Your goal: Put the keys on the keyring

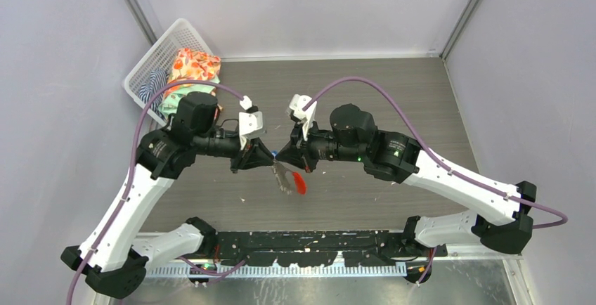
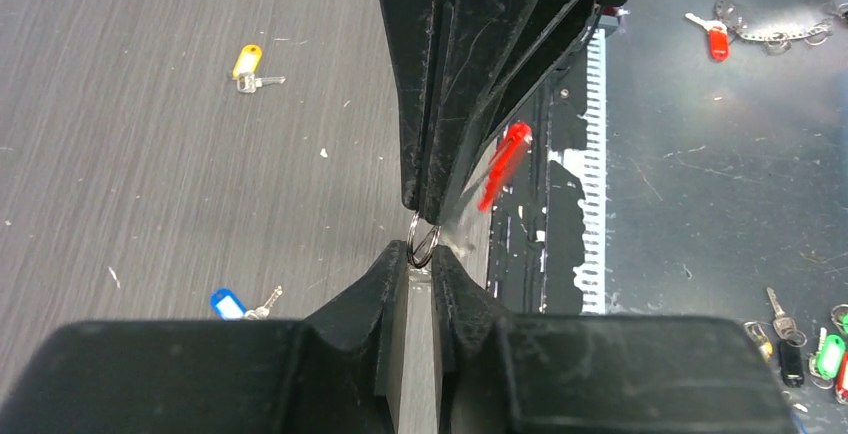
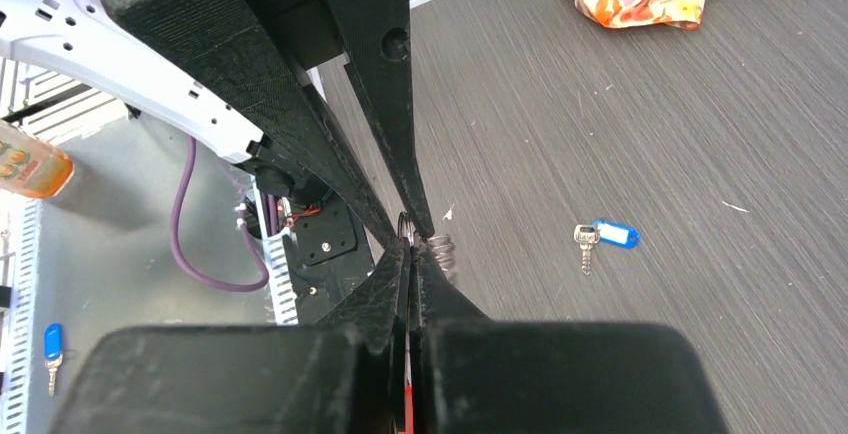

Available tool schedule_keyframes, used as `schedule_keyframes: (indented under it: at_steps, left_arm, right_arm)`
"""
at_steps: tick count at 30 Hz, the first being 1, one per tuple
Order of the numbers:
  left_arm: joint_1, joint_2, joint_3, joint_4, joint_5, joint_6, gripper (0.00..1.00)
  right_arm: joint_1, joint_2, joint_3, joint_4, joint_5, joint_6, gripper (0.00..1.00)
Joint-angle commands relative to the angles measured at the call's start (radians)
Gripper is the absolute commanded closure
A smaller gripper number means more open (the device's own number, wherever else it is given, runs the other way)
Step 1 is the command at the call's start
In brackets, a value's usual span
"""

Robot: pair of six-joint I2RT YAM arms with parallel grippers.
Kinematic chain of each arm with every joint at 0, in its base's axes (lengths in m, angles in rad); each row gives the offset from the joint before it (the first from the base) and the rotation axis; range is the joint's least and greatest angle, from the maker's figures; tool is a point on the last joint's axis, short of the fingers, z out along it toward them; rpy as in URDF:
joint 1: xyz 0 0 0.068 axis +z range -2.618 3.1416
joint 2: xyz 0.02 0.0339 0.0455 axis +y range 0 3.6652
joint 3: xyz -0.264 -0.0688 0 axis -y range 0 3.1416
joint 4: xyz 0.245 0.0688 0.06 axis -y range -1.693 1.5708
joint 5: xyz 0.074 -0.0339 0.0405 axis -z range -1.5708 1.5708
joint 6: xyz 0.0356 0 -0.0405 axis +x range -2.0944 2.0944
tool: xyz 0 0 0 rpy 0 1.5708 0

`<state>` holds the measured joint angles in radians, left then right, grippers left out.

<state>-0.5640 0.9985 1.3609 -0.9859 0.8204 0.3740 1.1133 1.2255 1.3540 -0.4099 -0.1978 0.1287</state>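
Keyring [image 2: 424, 239]: off the tabletop [image 2: 150, 174], held in mid-air where the two arms' tips meet. The ring sits at the junction, with the red tag [image 2: 505, 164] and silver key [image 1: 283, 177] dangling below.
Right end effector [image 2: 425, 209]: clenched, fingers flat together, pinching the ring's upper edge.
Left end effector [image 2: 421, 259]: fingers a narrow slit apart, with the ring's lower edge at their mouth. Can't tell whether it is gripping or only touching.
Blue key [image 2: 240, 304]: loose on the tabletop, not on the ring. Its long axis is slanted in the left wrist view, plastic head to the left and blade to the right. It lies below and off to the side of the tips, away from the arm bases, about level with the meeting point.
Yellow key [image 2: 252, 64]: also loose on the tabletop, well apart from the blue one and farther along toward the right arm's side, blade pointing right.
Relation that matters: both keys lie flat, down and to the far side of the raised ring, and neither end effector is near them.
Nearer arm (judgement): left for the blue key, right for the yellow.
Step (judgement): the ring is being steadied or pried, and one key is already on it.
Next move needs: one arm keeps hold of the ring while the other lets go and goes down for a key.
Risk: the ring may slip or swing when one grip goes.
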Motion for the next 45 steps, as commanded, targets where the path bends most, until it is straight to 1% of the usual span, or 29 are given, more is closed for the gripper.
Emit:
schedule_keyframes:
  at_steps: [1,2,3,4,5,7,9,12,17,23,29,32,35,36,37,38,39,41,43,45]
  left_arm:
    - [-0.004,-0.029,-0.002,0.092,-0.072,-0.018,0.86]
    - [-0.004,-0.034,-0.011,0.109,-0.081,-0.022,0.84]
    - [-0.005,-0.040,-0.019,0.126,-0.092,-0.028,0.78]
    - [-0.004,-0.047,-0.027,0.141,-0.102,-0.036,0.70]
    - [-0.004,-0.053,-0.034,0.150,-0.108,-0.040,0.64]
    - [-0.005,-0.061,-0.038,0.159,-0.106,-0.044,0.58]
    - [-0.005,-0.063,-0.037,0.156,-0.104,-0.045,0.57]
    - [-0.005,-0.064,-0.037,0.139,-0.094,-0.031,0.61]
    - [-0.007,-0.064,-0.042,0.122,-0.060,-0.017,0.73]
    - [-0.030,-0.033,-0.016,0.047,-0.032,0.006,0.78]
    - [-0.045,-0.021,-0.005,0.016,-0.050,0.023,0.88]
    - [-0.047,-0.026,-0.009,0.018,-0.076,0.034,0.99]
    - [-0.047,-0.041,-0.018,0.039,-0.110,0.054,1.00]
    - [-0.048,-0.047,-0.023,0.047,-0.112,0.066,1.00]
    - [-0.049,-0.051,-0.026,0.053,-0.111,0.077,1.00]
    - [-0.050,-0.057,-0.030,0.059,-0.107,0.104,1.00]
    - [-0.048,-0.065,-0.037,0.065,-0.099,0.123,1.00]
    - [-0.049,-0.095,-0.064,0.082,-0.058,0.199,1.00]
    - [-0.048,-0.141,-0.106,0.106,0.006,0.330,1.00]
    - [-0.048,-0.189,-0.156,0.153,0.064,0.420,1.00]
  right_arm:
    - [0.012,0.002,0.051,0.036,0.006,-0.009,0.99]
    - [0.013,0.001,0.050,0.034,0.009,-0.010,0.99]
    - [0.014,0.002,0.048,0.034,0.012,-0.009,0.99]
    - [0.016,0.001,0.048,0.034,0.015,-0.011,0.99]
    - [0.018,0.002,0.046,0.034,0.019,-0.013,0.99]
    - [0.019,0.003,0.046,0.034,0.026,-0.012,0.99]
    - [0.021,0.006,0.046,0.034,0.030,-0.014,0.99]
    - [0.022,0.006,0.046,0.037,0.032,-0.014,0.99]
    - [0.024,0.011,0.049,0.037,0.039,-0.011,0.99]
    - [0.027,0.015,0.056,0.039,0.057,-0.006,0.99]
    - [0.032,0.014,0.055,0.039,0.070,-0.005,0.99]
    - [0.033,0.009,0.055,0.038,0.071,-0.004,0.99]
    - [0.033,0.001,0.055,0.036,0.074,-0.001,0.98]
    - [0.033,-0.004,0.054,0.034,0.074,0.000,0.93]
    - [0.033,-0.009,0.054,0.032,0.072,0.001,0.78]
    - [0.033,-0.018,0.054,0.026,0.070,-0.003,0.72]
    - [0.034,-0.029,0.054,0.021,0.068,-0.009,0.67]
    - [0.033,-0.064,0.043,0.021,0.058,-0.026,0.54]
    - [0.033,-0.108,0.017,0.021,0.052,-0.055,0.42]
    - [0.033,-0.163,-0.021,0.026,0.032,-0.089,0.31]
